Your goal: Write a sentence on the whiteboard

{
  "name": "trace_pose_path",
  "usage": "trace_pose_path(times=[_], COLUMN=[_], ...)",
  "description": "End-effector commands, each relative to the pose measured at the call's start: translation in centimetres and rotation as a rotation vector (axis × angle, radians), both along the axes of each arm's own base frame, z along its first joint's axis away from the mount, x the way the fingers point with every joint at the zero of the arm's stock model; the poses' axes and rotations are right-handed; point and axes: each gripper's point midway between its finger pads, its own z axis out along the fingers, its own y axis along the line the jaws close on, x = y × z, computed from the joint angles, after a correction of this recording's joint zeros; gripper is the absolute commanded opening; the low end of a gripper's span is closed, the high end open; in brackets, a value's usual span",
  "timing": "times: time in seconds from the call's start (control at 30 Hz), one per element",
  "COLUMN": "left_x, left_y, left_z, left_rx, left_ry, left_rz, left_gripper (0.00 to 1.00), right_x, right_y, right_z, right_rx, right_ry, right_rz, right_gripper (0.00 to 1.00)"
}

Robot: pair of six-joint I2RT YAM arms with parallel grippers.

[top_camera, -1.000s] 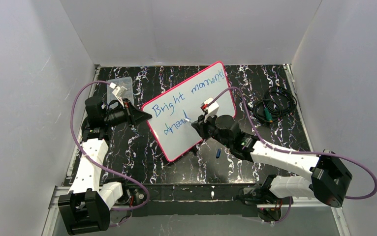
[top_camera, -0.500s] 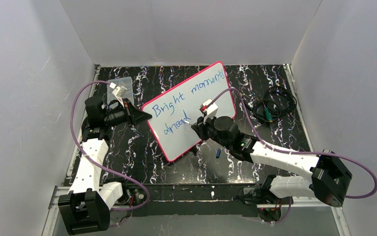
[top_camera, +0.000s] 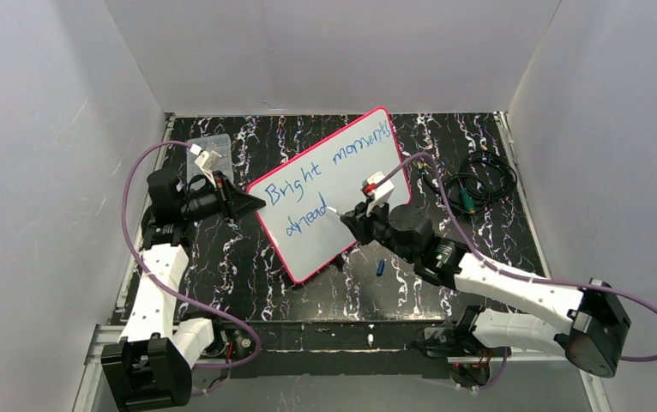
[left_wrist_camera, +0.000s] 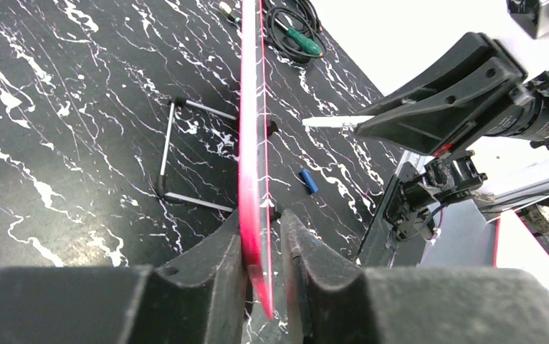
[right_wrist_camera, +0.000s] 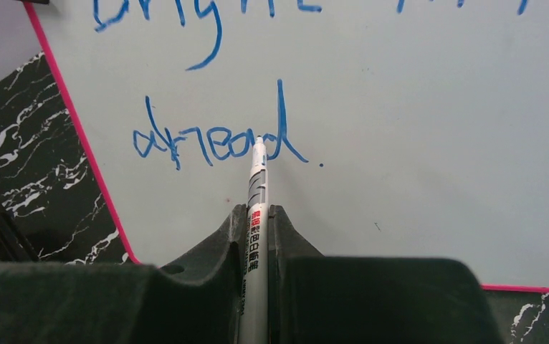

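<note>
White walls enclose a black marbled table (top_camera: 248,283). At its centre the whiteboard (top_camera: 312,249) stands propped on edge, carrying the sentence (top_camera: 293,184) "Bright moments ahead" in blue. At the board's 9 o'clock edge, the left gripper (top_camera: 252,203) straddles the pink rim with its jaws slightly parted, a thin gap on one side. From 4 o'clock, the right gripper (top_camera: 348,215) pinches a marker (right_wrist_camera: 257,215) whose tip is just short of the final "d". A blue cap (top_camera: 380,267) lies at the board's 5 o'clock.

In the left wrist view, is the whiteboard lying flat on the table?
No, the whiteboard stands on edge with a wire stand behind it, its rim inside the left gripper.
</note>
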Motion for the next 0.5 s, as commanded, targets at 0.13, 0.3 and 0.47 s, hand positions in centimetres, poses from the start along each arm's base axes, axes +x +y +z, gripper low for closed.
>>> trace_pose_path(times=[0.13,0.3,0.47], left_x=[-0.8,-0.9,-1.2], left_y=[0.1,0.8,2.3], left_z=[1.0,0.6,1.2], left_rx=[0.033,0.092,0.176], left_ry=[-0.065,-0.074,-0.137], left_rz=[0.013,0.071,0.206], left_gripper=[0.43,0.66,0.81], right_x=[-0.4,-0.6,-0.8], right_y=[-2.3,-3.6,-5.0], right_z=[3.4,4.2,5.0], right_rx=[0.003,-0.005,-0.029], right_ry=[-0.070,-0.084,-0.088], right_rz=[-0.036,-0.063,-0.089], right_gripper=[0.01,0.01,0.01])
